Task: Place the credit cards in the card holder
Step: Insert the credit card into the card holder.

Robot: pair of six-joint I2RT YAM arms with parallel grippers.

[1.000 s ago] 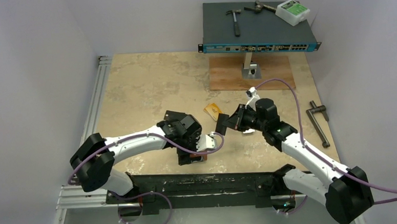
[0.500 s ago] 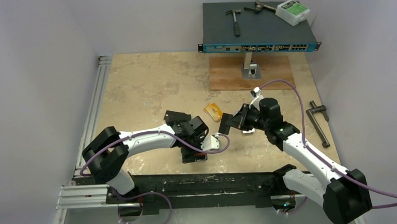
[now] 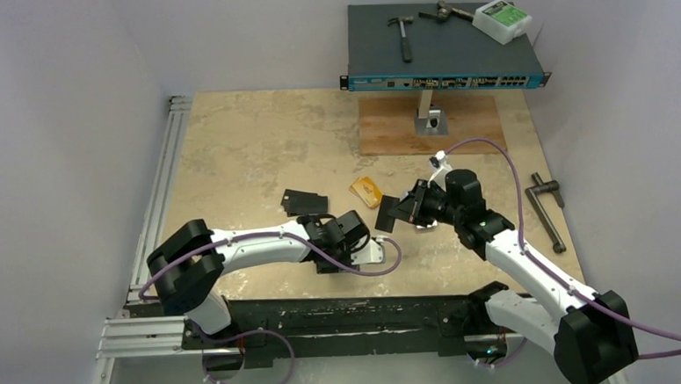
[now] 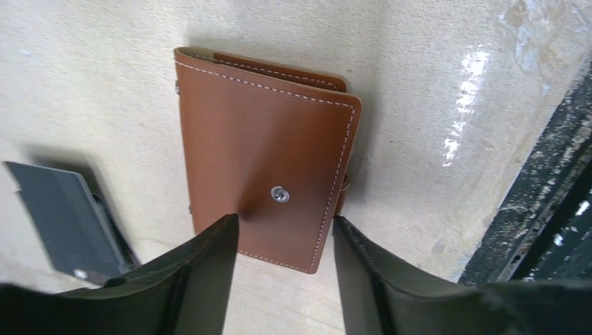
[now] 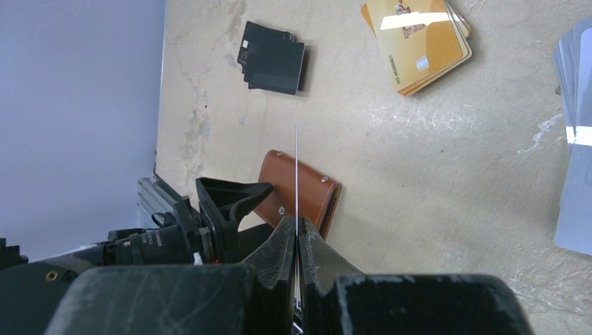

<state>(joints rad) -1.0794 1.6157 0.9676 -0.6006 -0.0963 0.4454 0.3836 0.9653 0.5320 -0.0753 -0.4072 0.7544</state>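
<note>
The brown card holder (image 4: 269, 160) lies closed on the table, snap side up. My left gripper (image 4: 283, 230) is open just above it. One fingertip (image 4: 225, 234) is over the leather and the other is at its right edge. In the top view the left gripper (image 3: 332, 261) hides the holder. My right gripper (image 5: 297, 234) is shut on a black credit card (image 3: 387, 212), seen edge-on in the right wrist view (image 5: 297, 167) and held in the air behind and to the right of the holder (image 5: 300, 192). Black cards (image 5: 274, 57), gold cards (image 5: 417, 43) and silvery cards (image 5: 576, 139) lie on the table.
A network switch (image 3: 445, 79) on a stand at the back carries hammers and a white box. A wooden board (image 3: 386, 128) lies under it. A black T-handle tool (image 3: 549, 212) lies at the right. A black rail (image 3: 352, 319) runs along the near edge.
My left arm has shifted a little to the right, its gripper still low over the card holder. My right gripper has shifted slightly with the black card still in it.
</note>
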